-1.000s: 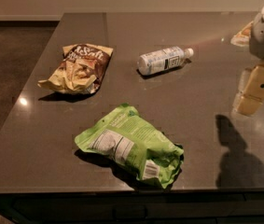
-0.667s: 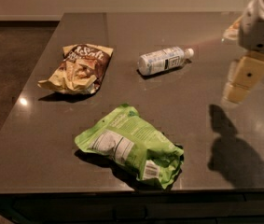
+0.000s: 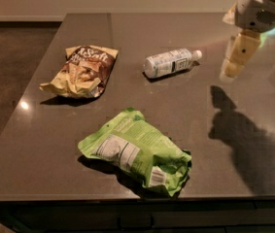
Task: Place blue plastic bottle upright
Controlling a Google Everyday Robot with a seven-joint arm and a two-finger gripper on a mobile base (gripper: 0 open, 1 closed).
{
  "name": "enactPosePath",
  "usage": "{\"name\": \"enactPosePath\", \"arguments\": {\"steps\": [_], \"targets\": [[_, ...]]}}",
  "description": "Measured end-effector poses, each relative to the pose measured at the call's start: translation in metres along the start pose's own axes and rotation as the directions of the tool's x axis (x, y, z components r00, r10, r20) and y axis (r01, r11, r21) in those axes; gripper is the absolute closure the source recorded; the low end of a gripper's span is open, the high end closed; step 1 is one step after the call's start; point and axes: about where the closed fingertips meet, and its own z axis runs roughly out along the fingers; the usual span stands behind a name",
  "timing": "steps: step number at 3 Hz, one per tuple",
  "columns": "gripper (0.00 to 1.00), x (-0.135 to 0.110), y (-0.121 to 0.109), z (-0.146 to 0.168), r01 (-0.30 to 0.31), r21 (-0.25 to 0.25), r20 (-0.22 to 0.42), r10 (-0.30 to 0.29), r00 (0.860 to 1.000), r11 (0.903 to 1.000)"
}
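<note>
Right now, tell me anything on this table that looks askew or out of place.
The blue plastic bottle lies on its side instead of upright, cap toward the gripper, which hovers to its right without touching. The brown snack bag and green snack bag are merely crumpled.

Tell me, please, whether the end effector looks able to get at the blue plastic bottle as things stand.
Probably yes. The end effector hangs above the table, off the cap end of the blue plastic bottle, which lies on its side, with nothing between them.

Dim; perhaps blurred shadow (image 3: 246, 140) under upper-right gripper (image 3: 236, 59)
</note>
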Motion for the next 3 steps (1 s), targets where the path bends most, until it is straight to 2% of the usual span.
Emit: {"name": "enactPosePath", "arguments": {"steps": [1,3], "targets": [[0.0,-0.015,-0.027,0.015,0.024,-0.008,0.041,-0.024,0.999,0.9997],[0.0,-0.059,-0.053,0.055,0.091,-0.057,0.101,-0.085,0.991,0.9942]]}}
